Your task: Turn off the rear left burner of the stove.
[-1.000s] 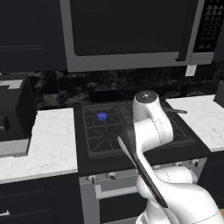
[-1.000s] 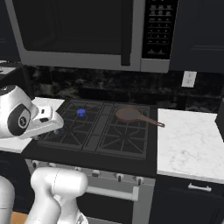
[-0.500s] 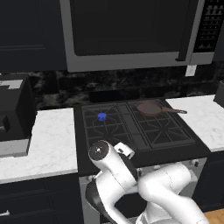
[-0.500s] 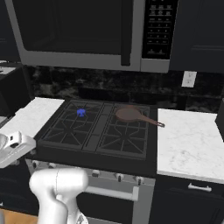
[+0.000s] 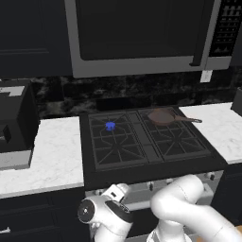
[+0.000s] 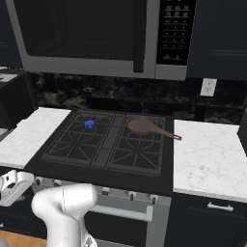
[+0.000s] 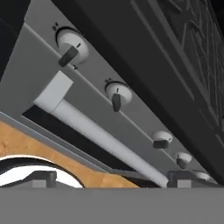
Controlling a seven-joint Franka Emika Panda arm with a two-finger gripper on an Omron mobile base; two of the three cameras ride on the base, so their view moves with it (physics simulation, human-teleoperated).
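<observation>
No readable text, brand or number anywhere. Rows of small pale marks on the dark control panel of the steel-trimmed microwave [image 6: 176,29], too fine to read as letters or digits. Same panel at the upper right in the left base view, equally illegible. Tiny dark marks on the grey front panel beside the round silver knobs [image 7: 72,46] of the wide black gas stove [image 5: 142,142], seen close in the hand view: a pair of dots above each of the two nearest knobs, no legible symbol or word.
</observation>
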